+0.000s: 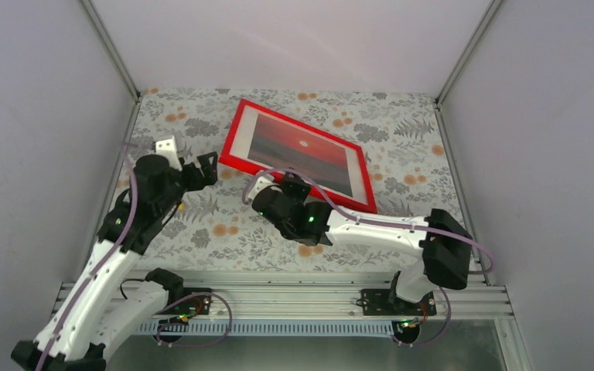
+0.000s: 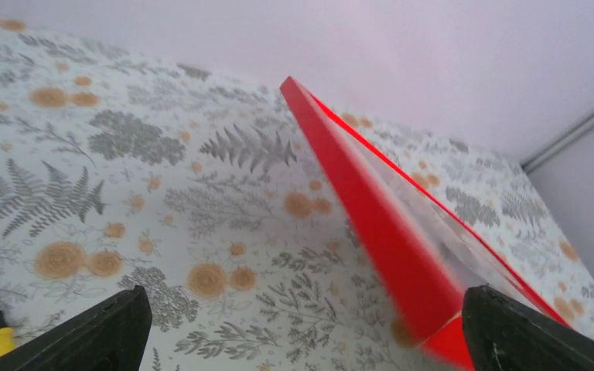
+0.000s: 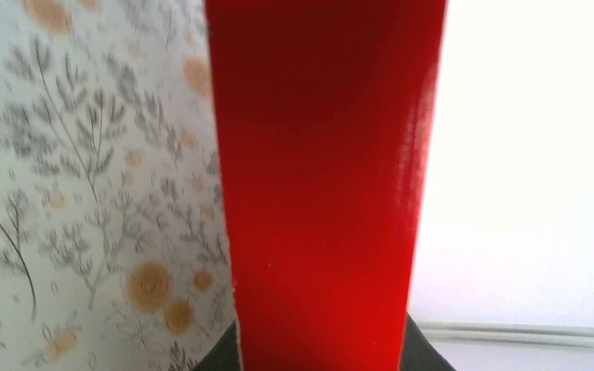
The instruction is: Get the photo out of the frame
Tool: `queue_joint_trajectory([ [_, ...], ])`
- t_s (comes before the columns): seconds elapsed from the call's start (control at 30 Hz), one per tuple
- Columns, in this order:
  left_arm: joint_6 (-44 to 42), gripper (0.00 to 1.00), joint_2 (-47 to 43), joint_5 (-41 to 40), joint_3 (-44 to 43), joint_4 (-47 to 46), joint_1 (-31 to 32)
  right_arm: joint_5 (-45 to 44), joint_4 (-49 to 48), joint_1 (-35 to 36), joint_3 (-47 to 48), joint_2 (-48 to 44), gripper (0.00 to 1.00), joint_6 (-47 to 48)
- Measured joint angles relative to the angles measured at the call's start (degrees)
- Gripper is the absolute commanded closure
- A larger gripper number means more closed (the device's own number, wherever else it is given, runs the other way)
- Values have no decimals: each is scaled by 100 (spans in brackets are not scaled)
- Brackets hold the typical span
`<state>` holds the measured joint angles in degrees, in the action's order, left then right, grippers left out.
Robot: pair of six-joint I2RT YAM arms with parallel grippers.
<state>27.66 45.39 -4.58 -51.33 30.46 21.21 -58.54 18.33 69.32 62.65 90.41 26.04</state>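
Top view: left tool spread wide, empty, beside frame corner. Right tool clamped on frame's near edge. Photo inside frame, face up, above desk.
Left wrist: frame corner looks raised and blurred; held on one side only, it could swing or drop.
Right wrist: frame edge fills closed jaws; narrow pinch may twist loose.

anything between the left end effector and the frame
Nothing visible. The open left end effector faces the near-left corner of the frame, with only bare floral tablecloth between them.
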Motion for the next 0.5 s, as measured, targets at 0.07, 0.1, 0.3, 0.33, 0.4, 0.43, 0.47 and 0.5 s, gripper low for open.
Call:
queue_joint_trajectory([
  [0.07, 76, 0, -444, -144, 197, -50, -4, 173, 46, 0, 249, -142, 96, -109],
  [0.1, 118, 0, -616, -188, 271, -66, -7, 256, 61, 0, 365, -188, 96, -175],
  [0.3, 332, 0, -1209, -466, 645, -168, -11, 713, -50, -4, 756, -466, 96, -557],
  [0.33, 378, 0, -1335, -533, 734, -168, -11, 793, -94, -15, 761, -549, 96, -647],
  [0.4, 439, 0, -1587, -614, 901, -210, -11, 960, -170, -79, 761, -715, 96, -820],
  [0.43, 466, 0, -1759, -654, 1005, -245, -11, 1054, -212, -111, 761, -802, 96, -911],
  [0.47, 479, 0, -1919, -686, 1084, -267, -11, 1189, -278, -168, 761, -909, 96, -1038],
  [0.5, 494, 0, -2070, -713, 1158, -323, -11, 1287, -334, -214, 761, -992, 96, -1150],
])
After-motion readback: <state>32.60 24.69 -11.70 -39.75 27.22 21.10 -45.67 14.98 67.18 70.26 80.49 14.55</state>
